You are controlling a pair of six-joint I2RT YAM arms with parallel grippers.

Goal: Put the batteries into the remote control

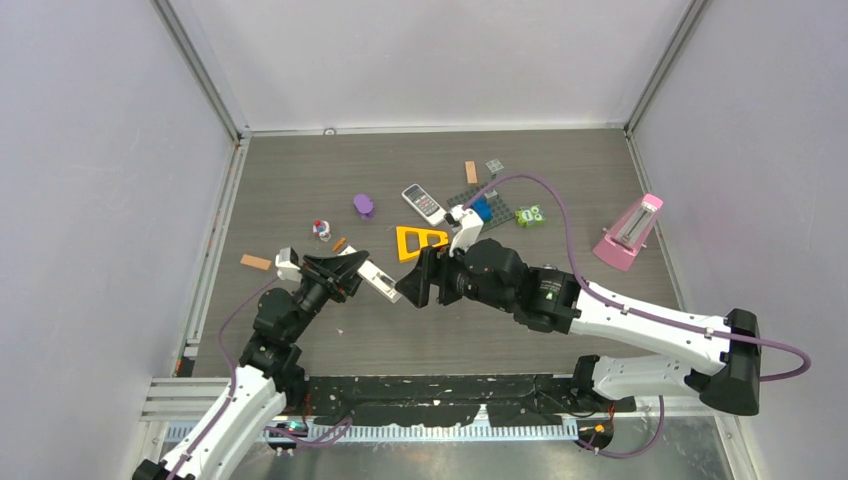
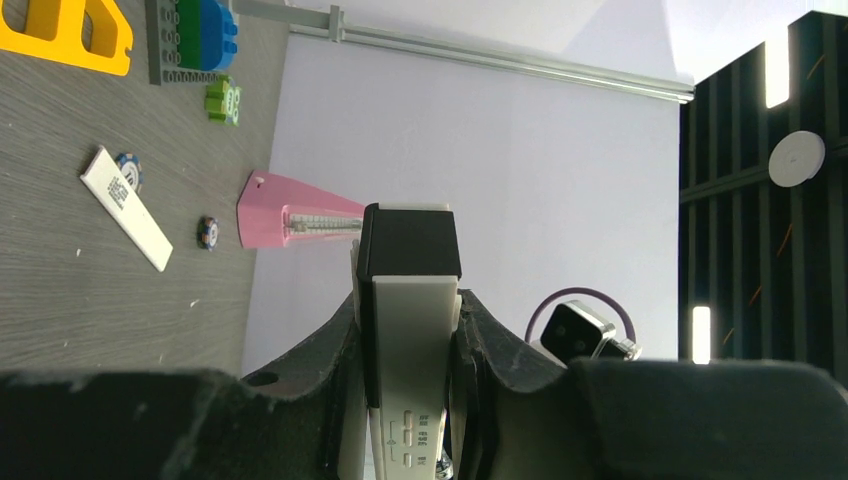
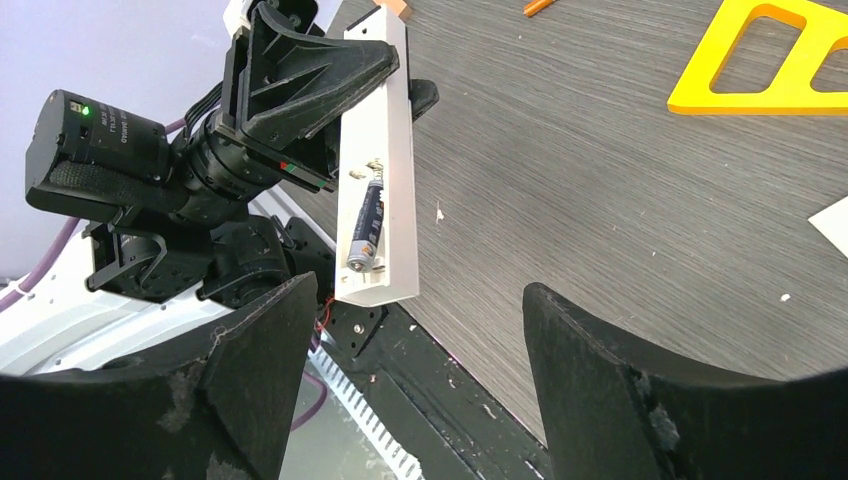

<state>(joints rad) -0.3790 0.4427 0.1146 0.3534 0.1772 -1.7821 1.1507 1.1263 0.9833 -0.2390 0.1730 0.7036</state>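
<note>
The left gripper (image 1: 335, 268) is clamped on the remote control (image 1: 375, 281) and holds it above the table (image 1: 300, 180), left of centre in the top view. The remote's free end points toward the right of the frame. In the left wrist view, the left gripper's 2 fingers (image 2: 335, 345) press on both long sides of the remote at lower centre. Its dark end projects upward past the fingertips. In the right wrist view, the remote runs from top centre down to lower left of centre, with its open battery compartment facing the camera. 1 battery (image 3: 365, 228) is seated lengthwise in that compartment, in the lower half of the remote. It is dark with a metallic lower end. The slot beside it shows bare white plastic. The right gripper (image 3: 415, 300) has its jaws spread wide and holds nothing. Its 2 fingers (image 3: 255, 345) fill the bottom corners of that view. The remote's lower end sits just above the gap between them, nearer the left finger and apart from both. In the top view, the right gripper is just right of the remote's free end, with a small gap. A white strip (image 2: 125, 205) lies flat on the table right of centre, with 2 small round items (image 2: 208, 232) near it. These are blue and white chips, not batteries.
</note>
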